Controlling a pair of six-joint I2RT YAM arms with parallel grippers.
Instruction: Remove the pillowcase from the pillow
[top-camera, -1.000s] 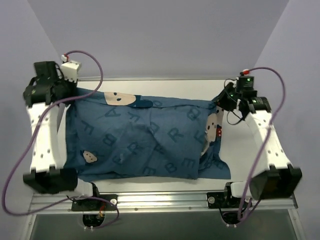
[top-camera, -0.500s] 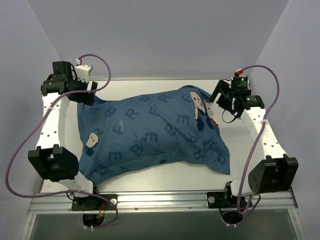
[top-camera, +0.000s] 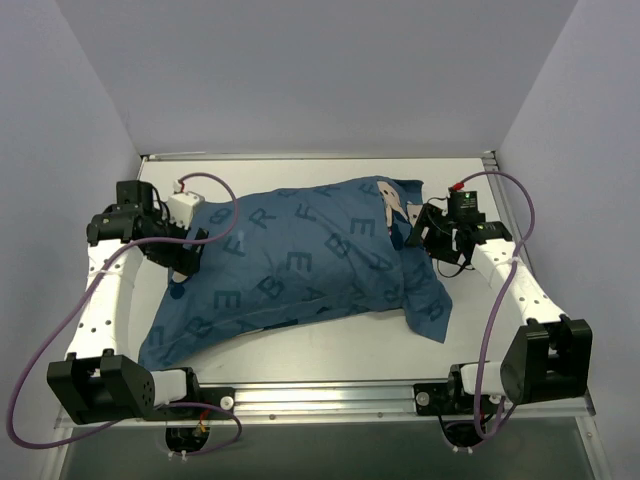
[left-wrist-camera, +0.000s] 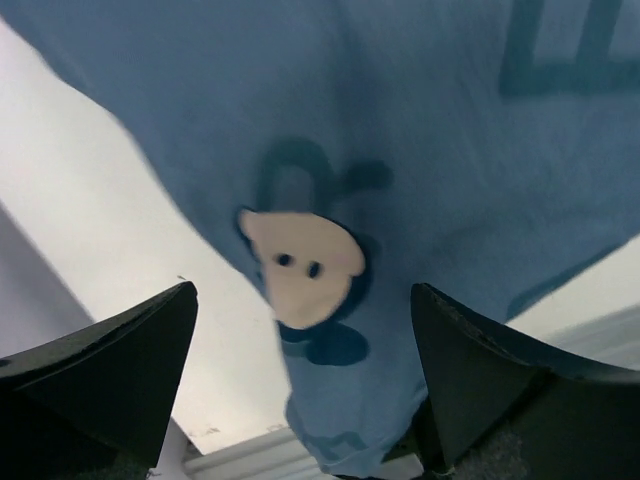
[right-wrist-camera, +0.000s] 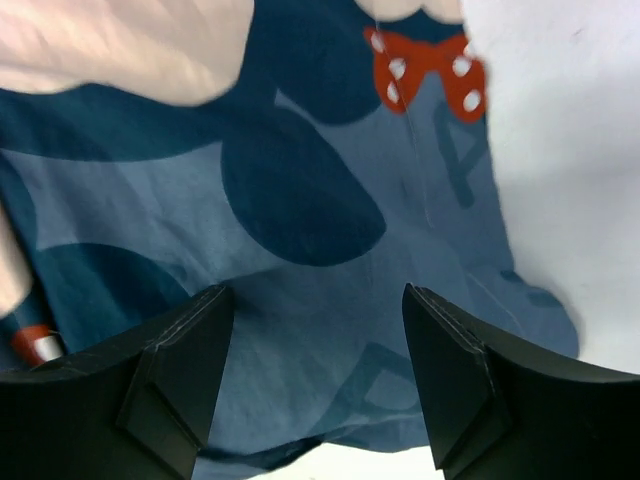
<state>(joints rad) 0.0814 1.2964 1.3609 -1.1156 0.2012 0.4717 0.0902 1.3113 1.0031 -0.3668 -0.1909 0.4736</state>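
Observation:
The blue pillowcase (top-camera: 300, 260), printed with darker letters and mouse heads, lies bulging across the middle of the table. The pillow is hidden inside it. My left gripper (top-camera: 187, 255) is at the bundle's left end, and in the left wrist view it stands wide open (left-wrist-camera: 305, 380) over a printed mouse head (left-wrist-camera: 300, 270), with loose fabric between the fingers but not pinched. My right gripper (top-camera: 420, 232) is at the right end, open (right-wrist-camera: 318, 385) just above the blue cloth (right-wrist-camera: 320, 250) near a red bow (right-wrist-camera: 425, 65).
The white table (top-camera: 330, 345) has a raised rim along its far edge (top-camera: 300, 157) and a metal rail (top-camera: 320, 400) along the near edge. Lilac walls close in on three sides. Purple cables (top-camera: 500, 300) loop beside each arm.
Both grippers have opened and let go of the pillowcase. The bundle, stretched wide and then lifted, now rests on the table, and both arms have come nearer and inward.

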